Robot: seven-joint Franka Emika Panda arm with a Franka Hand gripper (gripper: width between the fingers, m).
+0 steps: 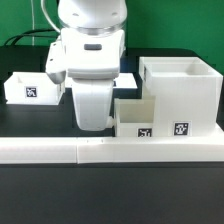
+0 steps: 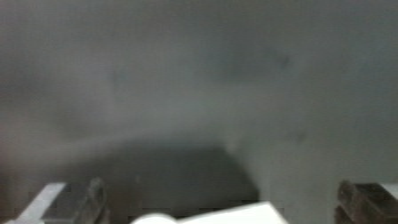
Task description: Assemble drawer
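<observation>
The big white boxy casing stands at the exterior view's right, open at the top, with a tag low on its front. One small tray sits against the casing's left side, tag facing front. The other small tray stands apart at the far left. My gripper hangs low over the table between the two trays, just left of the nearer tray. In the wrist view my gripper has its fingers wide apart, holding nothing. A blurred white corner shows between them; I cannot tell which part it is.
The long low white wall strip runs across the front of the table, close below the gripper and the trays. The black table continues in front of it. Cables hang at the back left.
</observation>
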